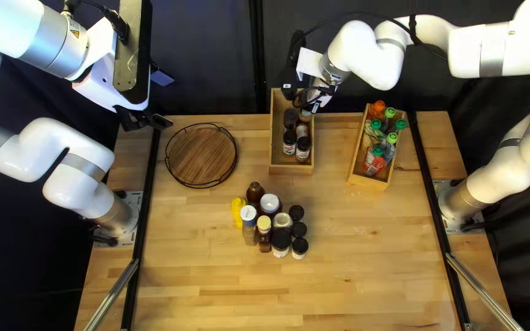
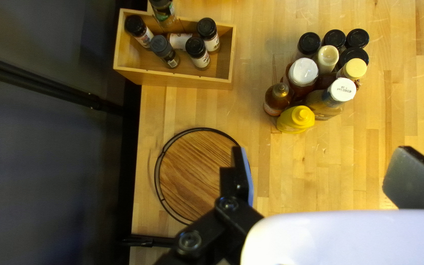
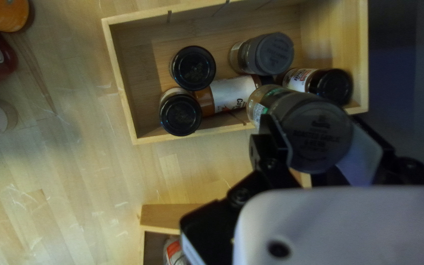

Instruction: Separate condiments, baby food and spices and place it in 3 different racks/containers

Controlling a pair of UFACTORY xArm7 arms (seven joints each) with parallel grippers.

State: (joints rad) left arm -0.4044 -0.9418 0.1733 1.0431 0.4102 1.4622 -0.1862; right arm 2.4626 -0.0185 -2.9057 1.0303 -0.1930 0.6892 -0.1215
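Over the back end of the middle wooden box, my right gripper holds a grey-capped spice jar. In the right wrist view, my right gripper has both fingers against the cap of this jar, above the box's long side; several spice jars stand or lie inside. My left gripper is raised near the round wooden tray; in the left wrist view the left gripper is open and holds nothing. Sauce bottles, a yellow mustard bottle and black-lidded jars stand grouped mid-table.
At the right of the top left view, another wooden box holds several small bottles with green caps and an orange one. The round tray has a raised black wire rim. Black rails run along both table sides, and a dark curtain hangs behind.
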